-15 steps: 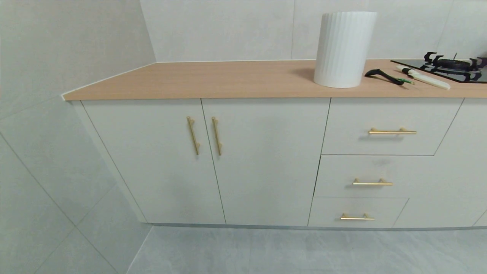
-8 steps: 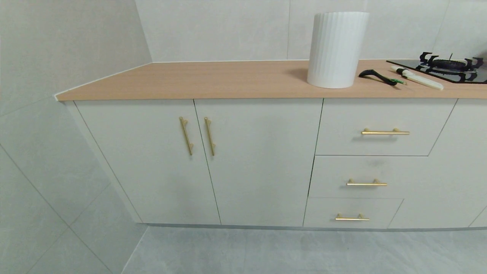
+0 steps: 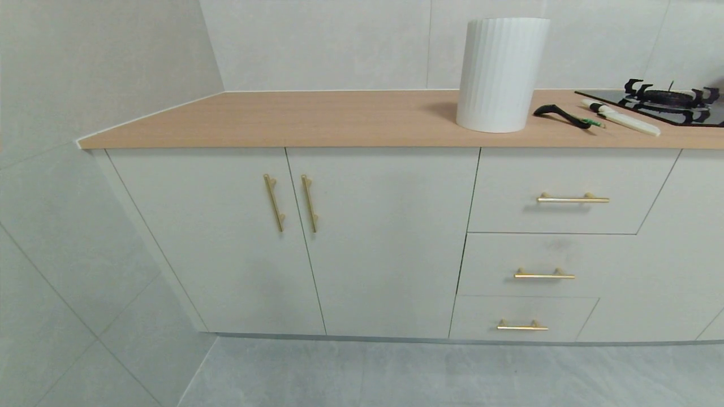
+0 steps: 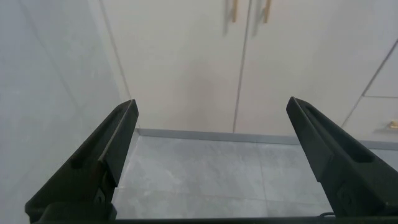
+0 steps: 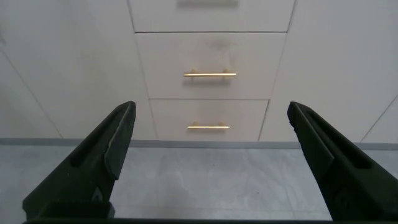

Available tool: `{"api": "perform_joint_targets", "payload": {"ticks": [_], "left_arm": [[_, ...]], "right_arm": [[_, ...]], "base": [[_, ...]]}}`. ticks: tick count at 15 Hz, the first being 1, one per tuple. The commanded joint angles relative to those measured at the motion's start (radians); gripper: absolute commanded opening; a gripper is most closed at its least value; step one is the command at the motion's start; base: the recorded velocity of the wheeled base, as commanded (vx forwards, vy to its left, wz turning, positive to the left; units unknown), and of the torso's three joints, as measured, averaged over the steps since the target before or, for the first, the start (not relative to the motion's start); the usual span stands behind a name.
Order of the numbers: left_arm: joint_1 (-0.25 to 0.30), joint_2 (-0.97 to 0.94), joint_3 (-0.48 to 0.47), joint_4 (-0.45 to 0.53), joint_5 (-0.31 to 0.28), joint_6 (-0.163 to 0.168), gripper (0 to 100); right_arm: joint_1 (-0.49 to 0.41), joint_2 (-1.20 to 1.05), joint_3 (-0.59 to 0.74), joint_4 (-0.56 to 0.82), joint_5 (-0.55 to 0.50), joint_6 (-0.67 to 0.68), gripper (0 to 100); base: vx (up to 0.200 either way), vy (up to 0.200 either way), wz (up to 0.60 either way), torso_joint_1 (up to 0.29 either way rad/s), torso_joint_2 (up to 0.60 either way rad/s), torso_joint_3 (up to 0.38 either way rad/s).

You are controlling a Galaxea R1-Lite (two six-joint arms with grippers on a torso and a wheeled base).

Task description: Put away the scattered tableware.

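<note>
On the wooden countertop (image 3: 317,118) at the right lie a black-handled utensil (image 3: 560,114) and a white-handled knife (image 3: 621,117), side by side near the stove. A tall white ribbed container (image 3: 500,73) stands just left of them. My left gripper (image 4: 211,124) hangs low and open, facing the foot of the double cabinet doors (image 4: 249,68) and the grey floor. My right gripper (image 5: 211,124) is open too, held low before the lower drawers (image 5: 210,65). Nothing is between either pair of fingers.
A black gas hob (image 3: 667,100) sits at the counter's far right. Below the counter are two doors with gold handles (image 3: 291,202) and three drawers with gold handles (image 3: 572,199). A tiled wall (image 3: 68,169) closes in the left side. Grey floor (image 3: 396,373) lies in front.
The whole head view has shifted a little to the left, so the camera has moved. Nothing on the counter has changed place.
</note>
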Motion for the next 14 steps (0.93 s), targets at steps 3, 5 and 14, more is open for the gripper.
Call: {"api": "perform_joint_targets", "payload": {"ticks": [3, 5, 14], "left_arm": [[0.001, 0.001, 0.0, -0.002, 0.0, -0.001, 100], [0.001, 0.001, 0.0, -0.002, 0.0, -0.001, 100], [0.001, 0.001, 0.0, -0.002, 0.0, -0.004, 100]], "right_arm": [[0.002, 0.002, 0.0, 0.0, 0.0, 0.0, 100], [0.002, 0.002, 0.0, 0.0, 0.0, 0.0, 100], [0.002, 0.002, 0.0, 0.0, 0.0, 0.0, 100]], "base": [[0.0, 0.0, 0.0, 0.0, 0.0, 0.0], [0.0, 0.0, 0.0, 0.0, 0.0, 0.0], [0.133, 0.0, 0.0, 0.002, 0.0, 0.002]]}}
